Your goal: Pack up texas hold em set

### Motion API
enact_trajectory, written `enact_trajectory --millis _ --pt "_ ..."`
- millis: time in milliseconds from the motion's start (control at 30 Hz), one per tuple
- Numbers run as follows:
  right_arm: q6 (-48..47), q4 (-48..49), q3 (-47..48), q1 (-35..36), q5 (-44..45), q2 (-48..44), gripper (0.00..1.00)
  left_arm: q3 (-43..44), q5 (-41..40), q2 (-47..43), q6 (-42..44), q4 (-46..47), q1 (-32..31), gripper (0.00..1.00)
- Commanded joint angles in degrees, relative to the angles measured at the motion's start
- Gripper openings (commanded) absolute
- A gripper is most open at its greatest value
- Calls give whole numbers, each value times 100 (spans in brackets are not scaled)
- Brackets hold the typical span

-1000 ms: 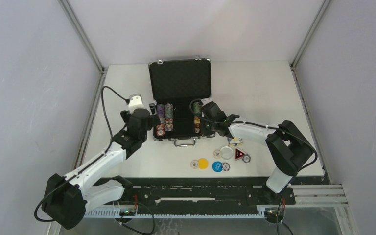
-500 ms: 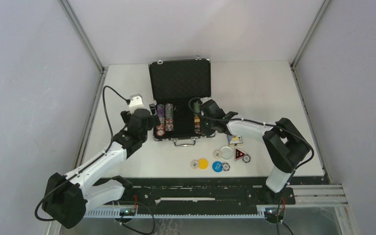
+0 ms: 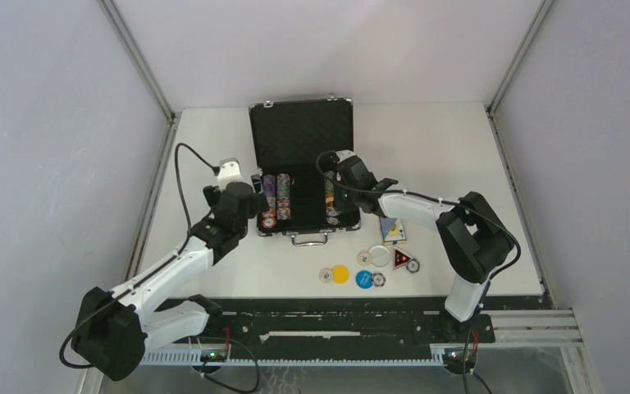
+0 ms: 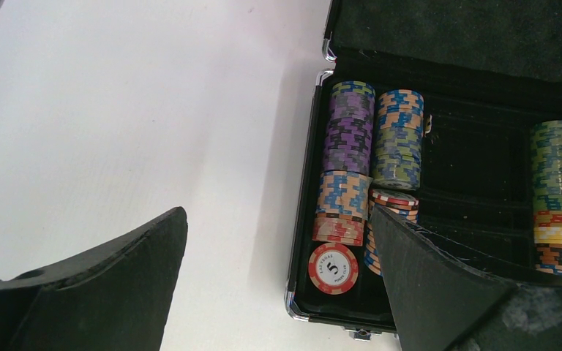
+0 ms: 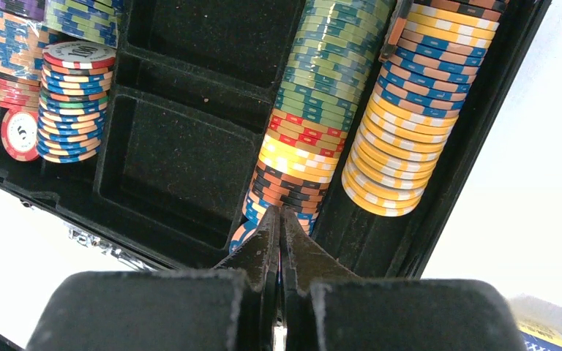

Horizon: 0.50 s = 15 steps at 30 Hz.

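Observation:
The black briefcase [image 3: 340, 223] of the texas hold em set lies open mid-table with its lid [image 3: 301, 135] upright. Chip stacks lie in rows along its left side [image 3: 276, 197] and right side [image 3: 330, 199]. My left gripper [image 3: 256, 205] is open, and in the left wrist view [image 4: 278, 210] its fingers straddle the case's left wall, near a flat red chip [image 4: 333, 268]. My right gripper [image 5: 279, 212] is shut, its tips against the near end of a chip row [image 5: 315, 110] and nothing seen between them. Both middle compartments [image 5: 183, 161] hold nothing.
In front of the case lie a card deck [image 3: 393, 231], a white button [image 3: 380, 256], a red-black triangle token [image 3: 402, 258], a yellow button [image 3: 340, 274], a blue button [image 3: 364, 279] and a few loose chips [image 3: 326, 275]. The case handle [image 3: 310, 239] points toward me.
My right gripper has moved a little away from me over the case's right chip rows, staying shut. The left arm has hardly moved.

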Motion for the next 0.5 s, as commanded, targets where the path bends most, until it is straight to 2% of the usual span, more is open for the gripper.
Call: enact_trajectory --millis 0,467 --pt "-91 205 186 2 17 90 0 326 -74 20 89 135 25 100" --pt "-147 36 1 261 224 -818 0 278 18 -143 54 143 25 100"
